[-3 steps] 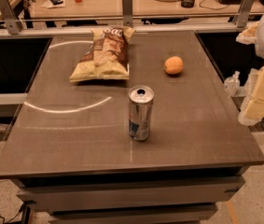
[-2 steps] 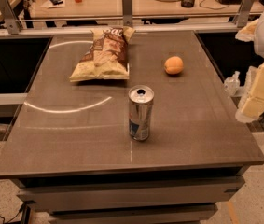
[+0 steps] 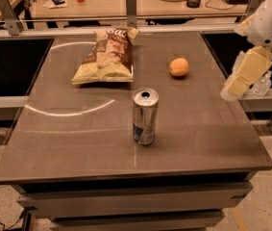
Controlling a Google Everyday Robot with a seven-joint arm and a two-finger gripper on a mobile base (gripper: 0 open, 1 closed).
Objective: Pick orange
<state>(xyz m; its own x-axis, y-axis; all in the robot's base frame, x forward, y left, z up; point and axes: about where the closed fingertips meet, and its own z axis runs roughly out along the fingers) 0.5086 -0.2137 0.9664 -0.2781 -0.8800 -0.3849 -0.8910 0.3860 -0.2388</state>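
The orange [image 3: 179, 67] is a small round fruit lying on the brown table [image 3: 78, 138], right of centre towards the back. My gripper [image 3: 232, 89] hangs at the end of the white arm by the table's right edge. It is to the right of the orange, a little nearer than it, above the table's surface and apart from the fruit. Nothing shows in the gripper.
A silver drink can [image 3: 144, 116] stands upright in the middle of the table, in front of the orange. A yellow-brown chip bag [image 3: 107, 57] lies at the back left. A rail with posts [image 3: 131, 4] and a cluttered desk run behind the table.
The arm and gripper have moved left, closer over the table's right edge. The orange, can and chip bag have not moved.
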